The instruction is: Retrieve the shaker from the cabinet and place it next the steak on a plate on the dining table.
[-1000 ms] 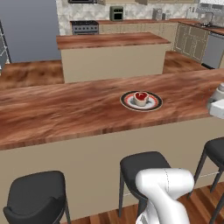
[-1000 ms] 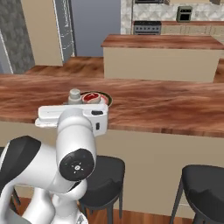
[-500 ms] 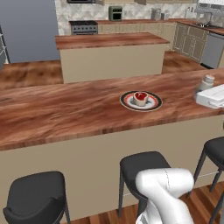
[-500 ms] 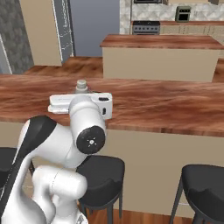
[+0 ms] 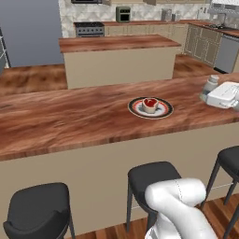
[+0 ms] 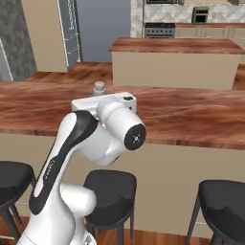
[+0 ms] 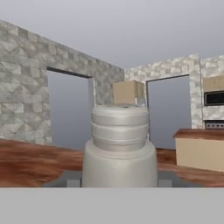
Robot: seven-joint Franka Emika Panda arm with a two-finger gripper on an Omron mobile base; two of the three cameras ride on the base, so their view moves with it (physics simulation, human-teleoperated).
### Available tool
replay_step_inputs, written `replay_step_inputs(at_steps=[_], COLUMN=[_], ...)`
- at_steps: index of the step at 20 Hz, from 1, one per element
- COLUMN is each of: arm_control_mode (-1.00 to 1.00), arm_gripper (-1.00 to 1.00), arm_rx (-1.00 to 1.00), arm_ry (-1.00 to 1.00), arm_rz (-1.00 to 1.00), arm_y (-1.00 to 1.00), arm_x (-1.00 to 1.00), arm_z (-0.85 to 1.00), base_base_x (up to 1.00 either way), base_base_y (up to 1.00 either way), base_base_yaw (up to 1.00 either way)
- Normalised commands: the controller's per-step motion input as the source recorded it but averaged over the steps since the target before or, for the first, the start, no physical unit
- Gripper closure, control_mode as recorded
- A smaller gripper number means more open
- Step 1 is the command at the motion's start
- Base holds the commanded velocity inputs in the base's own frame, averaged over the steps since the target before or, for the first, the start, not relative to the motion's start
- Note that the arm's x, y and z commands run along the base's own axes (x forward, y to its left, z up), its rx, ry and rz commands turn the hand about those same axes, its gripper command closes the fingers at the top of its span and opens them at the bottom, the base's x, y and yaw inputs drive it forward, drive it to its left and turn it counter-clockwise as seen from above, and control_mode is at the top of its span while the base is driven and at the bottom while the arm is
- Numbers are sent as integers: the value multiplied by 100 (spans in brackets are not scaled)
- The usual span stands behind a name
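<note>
shaker (image 7: 119, 148) pale grey | plate (image 5: 164, 109) white, red-brown rim | stools (image 5: 39, 210) black

Black stools (image 5: 41, 209) stand on a reddish wood floor (image 5: 32, 77). Beyond is a wood-topped island (image 5: 119, 43), with a black stove (image 5: 89, 29) and beige cabinets (image 5: 201, 44) along the stone-tiled back wall (image 7: 26, 83).

The long dining table (image 5: 70, 123) has a reddish-brown wood-grain top and a beige front, with black stools (image 5: 156, 179) tucked along its near side. On it rests a round white plate (image 5: 163, 109) with a dark reddish-brown rim band, well in from the table's edges, and a small steak (image 5: 150, 104), red on top with pale sides, sits on the middle of the plate.
</note>
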Motion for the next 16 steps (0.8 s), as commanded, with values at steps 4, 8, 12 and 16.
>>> replay_step_inputs(at_steps=[4, 8, 12, 16], arm_control_mode=[-100, -100, -100, -100], arm_gripper=[100, 100, 100, 100], arm_rx=[-10, -27, -35, -20], arm_ry=[0, 1, 6, 3], arm_rz=[23, 26, 26, 24], arm_y=[-6, 0, 0, 0], arm_x=[43, 32, 27, 28], arm_z=[0, 0, -3, 0], base_base_x=[0, 0, 0, 0], base_base_y=[0, 0, 0, 0], base_base_yaw=[0, 0, 0, 0])
